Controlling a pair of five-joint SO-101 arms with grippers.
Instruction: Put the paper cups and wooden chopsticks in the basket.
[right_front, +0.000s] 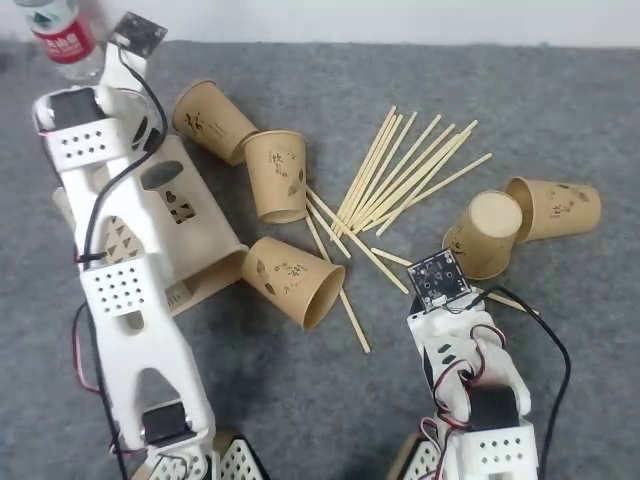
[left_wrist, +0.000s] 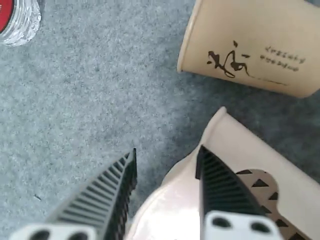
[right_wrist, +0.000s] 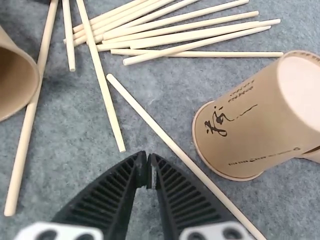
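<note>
The work surface is a grey, short-pile, carpet-like mat (right_front: 300, 420) that extends across the whole high view. A flat white strip of wall or board (right_front: 400, 20) borders its far edge. A clear plastic bottle with a red label (right_front: 62, 40) sits at the far left corner. Lighting is even, with soft, short shadows.

Grey cloth (right_wrist: 165, 115) under right gripper (right_wrist: 148, 156) is looking rough & fuzzy. Paper cup (right_wrist: 250, 135) just beside it is showing matt brown paper; chopsticks (right_wrist: 190, 37) beyond it, pale smooth bare wood. Left gripper (left_wrist: 167, 151), ribbed matt black plastic, is hovering at basket (left_wrist: 250, 155), smooth beige w/ slight sheen.
</note>
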